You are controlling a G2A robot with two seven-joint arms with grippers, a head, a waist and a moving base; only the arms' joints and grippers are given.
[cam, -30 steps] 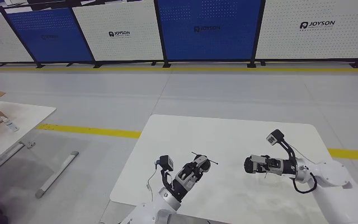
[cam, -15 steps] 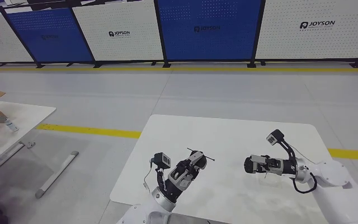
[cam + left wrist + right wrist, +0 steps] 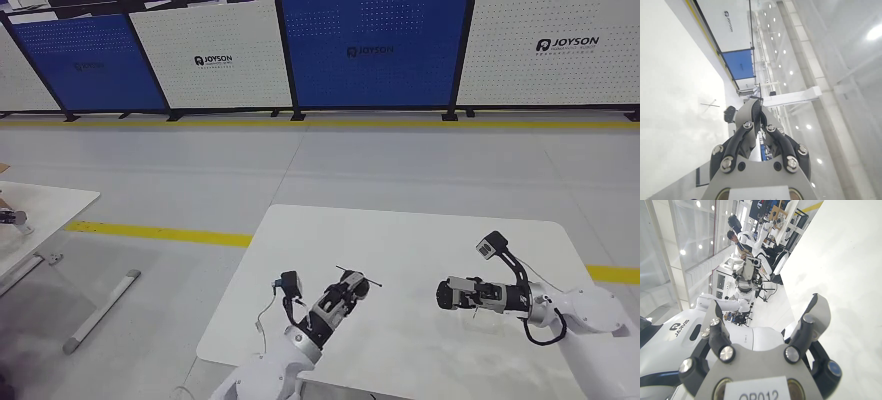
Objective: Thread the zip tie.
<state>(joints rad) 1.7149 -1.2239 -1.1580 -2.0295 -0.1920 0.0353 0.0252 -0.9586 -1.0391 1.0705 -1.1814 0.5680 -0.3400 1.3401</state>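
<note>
A thin black zip tie [image 3: 359, 276] is pinched in my left gripper [image 3: 352, 287], which is shut on it above the table's near left part. In the left wrist view the tie [image 3: 759, 90] pokes out past the closed fingertips [image 3: 755, 106]. My right gripper [image 3: 443, 294] hovers to the right of it, pointing toward the left gripper with a gap between them. Its fingers [image 3: 716, 311] stand wide open with nothing between them. The right wrist view shows the left gripper [image 3: 745, 273] farther off.
The white table [image 3: 400, 235] is nearly bare around both grippers, with a thin dark strip lying by the right one. Its near edge runs close under the left arm. A second white table [image 3: 40, 205] stands off to the left across the floor.
My left gripper has shifted slightly to the left and away with the zip tie, and its forearm has turned. The right arm has not moved.
</note>
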